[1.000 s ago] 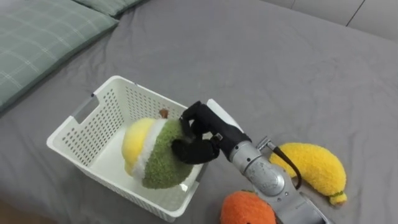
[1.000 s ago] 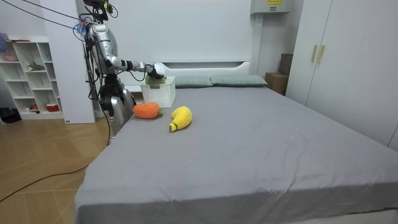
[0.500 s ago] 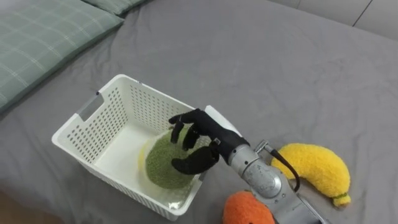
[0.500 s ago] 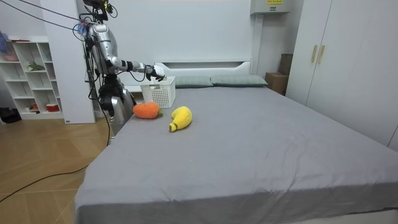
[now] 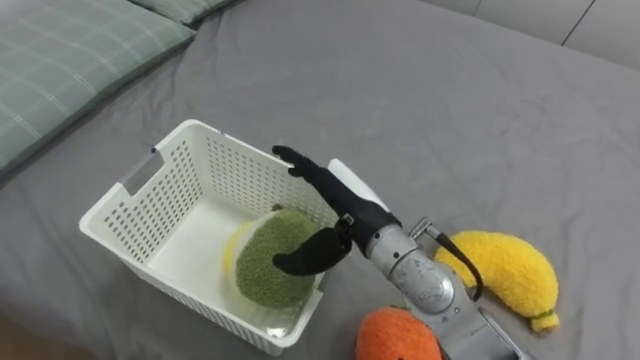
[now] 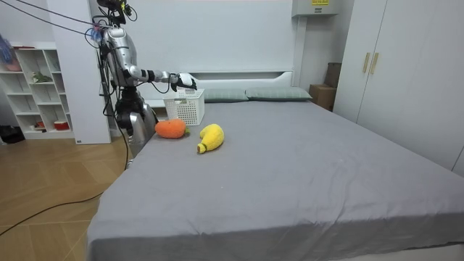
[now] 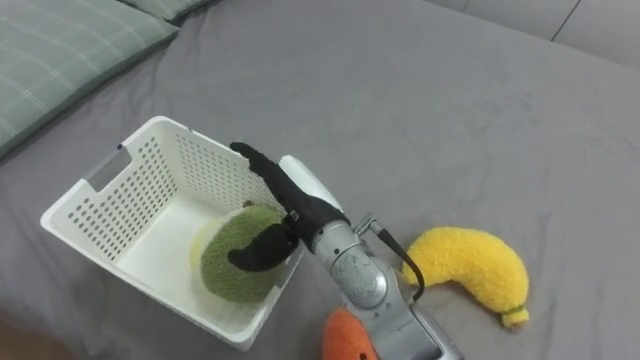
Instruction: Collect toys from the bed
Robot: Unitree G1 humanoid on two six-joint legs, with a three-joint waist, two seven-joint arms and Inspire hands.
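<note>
A white slatted basket [image 5: 150, 185] stands on the grey bed, and a green and yellow plush toy [image 5: 275, 255] lies inside it against the near wall. My right hand [image 5: 340, 212] hovers just above that toy, open, fingers stretched out over the basket and the thumb hanging by the toy, holding nothing. A yellow banana plush [image 5: 505, 270] lies on the bed to the right of my forearm. An orange plush [image 5: 395, 335] sits by the bed's near edge below the arm. In the room view I stand at the bedside near the head end, right arm reaching over the basket [image 6: 185, 107].
Green checked pillows [image 5: 60, 70] lie to the left, beyond the basket. The grey bedspread [image 5: 450, 120] stretches open to the right and far side. The room view has a white shelf unit [image 6: 32, 87] behind me and wardrobes [image 6: 406, 72] on the room view's right.
My right hand has opened and let go of the green and yellow plush, which dropped from the basket's rim to its bottom. The fingers went from curled to straight.
</note>
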